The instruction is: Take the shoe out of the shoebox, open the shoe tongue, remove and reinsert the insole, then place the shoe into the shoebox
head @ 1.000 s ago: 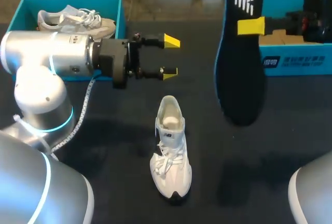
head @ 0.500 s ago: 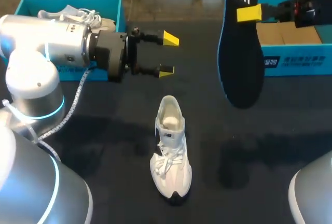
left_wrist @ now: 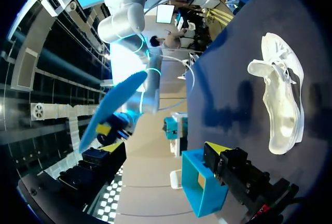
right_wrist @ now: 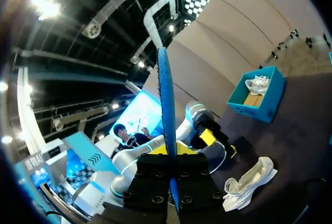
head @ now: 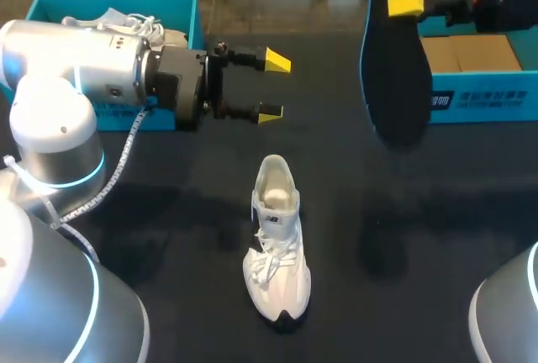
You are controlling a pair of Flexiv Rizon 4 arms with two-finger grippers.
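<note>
The shoe (head: 276, 241) lies on the dark table (head: 185, 212), out of any box, with its toe at 6 o'clock and its heel at 12. Its mouth gapes and looks empty. The insole (head: 397, 69) hangs in the air at about 1 o'clock from the shoe, dark side to the head camera. The right gripper (head: 404, 2) is clamped on its upper part. By my reading, taking the shoe out, opening the tongue and pulling the insole are done. Putting the insole back and boxing the shoe are not yet done.

The left gripper (head: 274, 87) hovers at 12 o'clock from the heel, its fingers spread and holding nothing.

The teal shoebox (head: 483, 102) at 2 o'clock shows only a tan cardboard floor. The right arm hides part of it. The other teal box (head: 198, 18) at 10 o'clock holds a second white shoe (head: 126, 20), partly behind the left arm.
</note>
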